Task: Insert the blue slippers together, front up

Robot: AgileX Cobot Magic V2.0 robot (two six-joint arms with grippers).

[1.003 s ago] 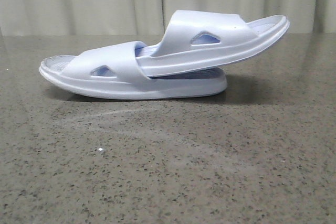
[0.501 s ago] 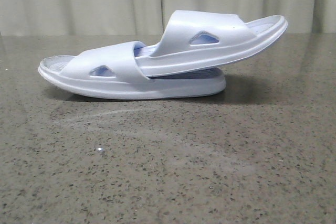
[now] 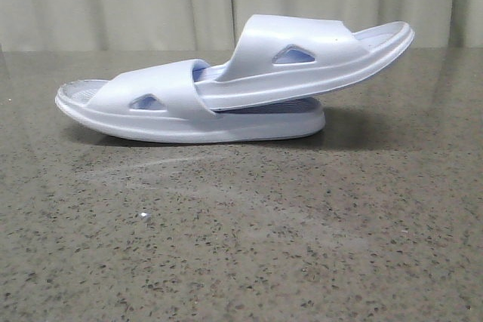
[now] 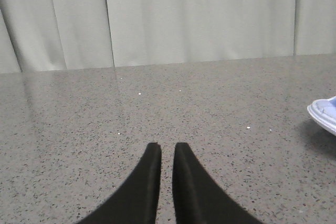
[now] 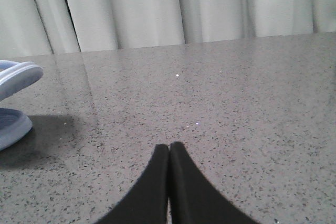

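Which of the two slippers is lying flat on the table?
The lower slipper, on the left. Its sole rests on the table, while the upper slipper is pushed under its strap and tilts upward.
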